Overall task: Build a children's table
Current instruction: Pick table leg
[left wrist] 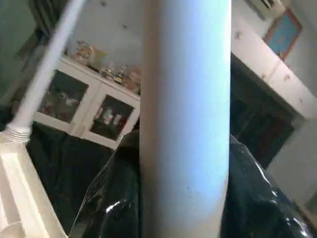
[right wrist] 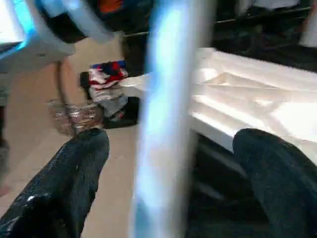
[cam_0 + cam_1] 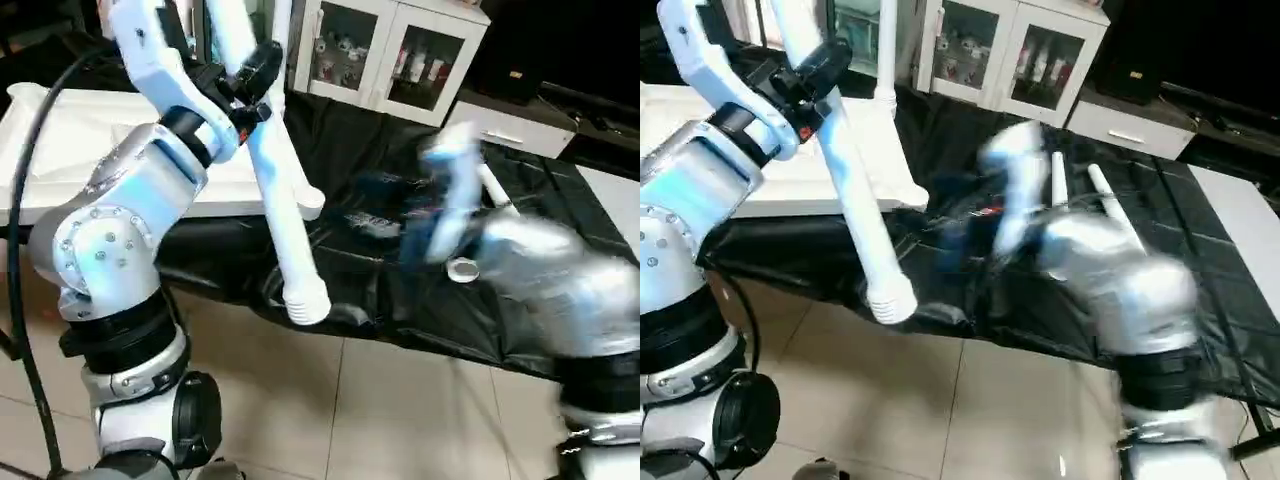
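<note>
The white table top (image 3: 60, 150) lies underside up at the left of the black-sheeted work table (image 3: 540, 200). One white leg (image 3: 885, 50) stands upright in its corner socket. My left gripper (image 3: 252, 85) is shut on a second leg (image 3: 285, 220), held slanted off the table's front edge with its threaded end (image 3: 306, 300) low. My right gripper (image 2: 173, 144) is open; its black fingers (image 2: 74, 173) stand apart on either side of that held leg (image 2: 163, 124), without touching it. In the head views the right gripper is a blur. Two loose legs (image 3: 1105, 205) lie on the sheet.
White cabinets with glass doors (image 3: 390, 55) stand behind the work table. A tiled floor (image 3: 400, 410) lies below the table's front edge. A black cable (image 3: 15, 230) hangs by my left arm. Clutter sits on the floor (image 2: 106, 84) in the right wrist view.
</note>
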